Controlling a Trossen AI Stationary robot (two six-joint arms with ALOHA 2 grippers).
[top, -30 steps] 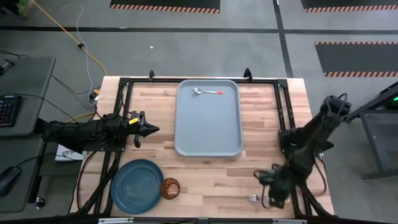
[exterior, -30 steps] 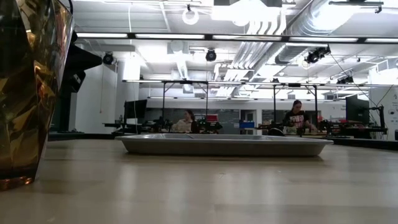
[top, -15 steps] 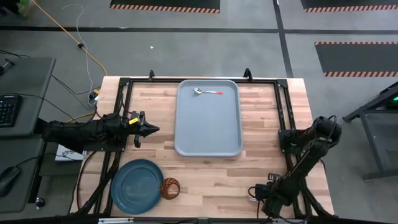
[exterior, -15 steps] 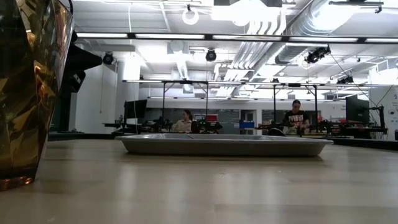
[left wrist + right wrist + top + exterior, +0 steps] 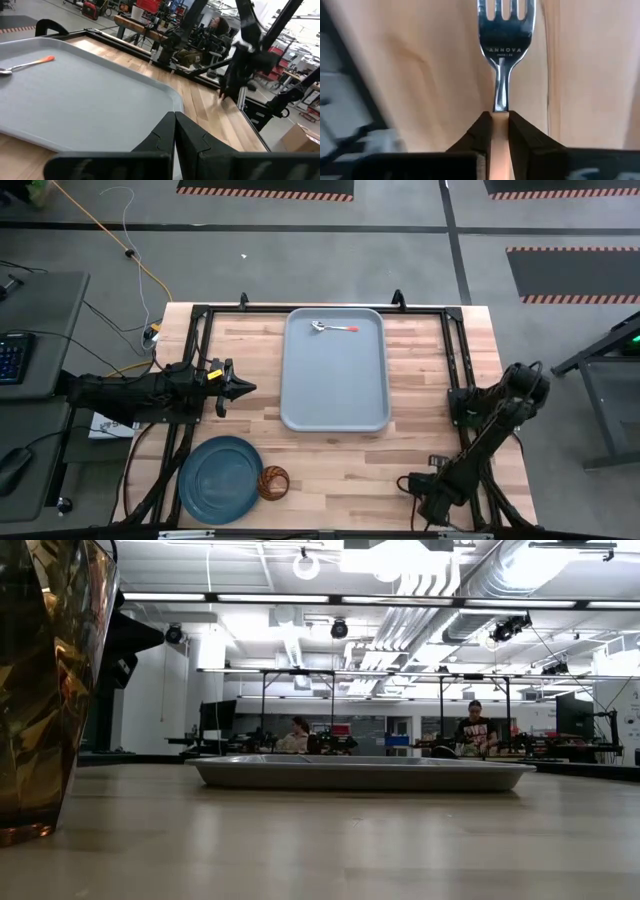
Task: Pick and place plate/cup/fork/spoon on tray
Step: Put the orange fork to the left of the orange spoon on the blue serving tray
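The fork [image 5: 505, 30] lies on the wood near the table's near right corner, tines pointing away from my right gripper [image 5: 499, 117], which is shut on its orange handle. In the high view that gripper [image 5: 420, 492] covers the fork. The spoon [image 5: 335, 328] lies at the far end of the grey tray [image 5: 335, 395]. The blue plate [image 5: 218, 478] and the amber cup [image 5: 273, 482] stand side by side at the near left edge. My left gripper [image 5: 243, 388] waits shut, left of the tray. My right gripper pinches the fork's orange handle [image 5: 499, 150] between its two fingers [image 5: 480, 132], at the end where it joins the metal neck. One finger is on each long side of the handle. The fingers come from above. The fork appears to lie flat on the wood.
The near table edge and a dark frame rail [image 5: 470, 510] run close to my right gripper. Bare wood lies between the tray and the near edge. The low view has the cup [image 5: 40, 690] close up at its left and people at benches far behind.
My right arm has folded down and gone toward the table's near edge and a little to the left. It now stands over the fork, which showed beside it a second ago and is now covered in the high view.
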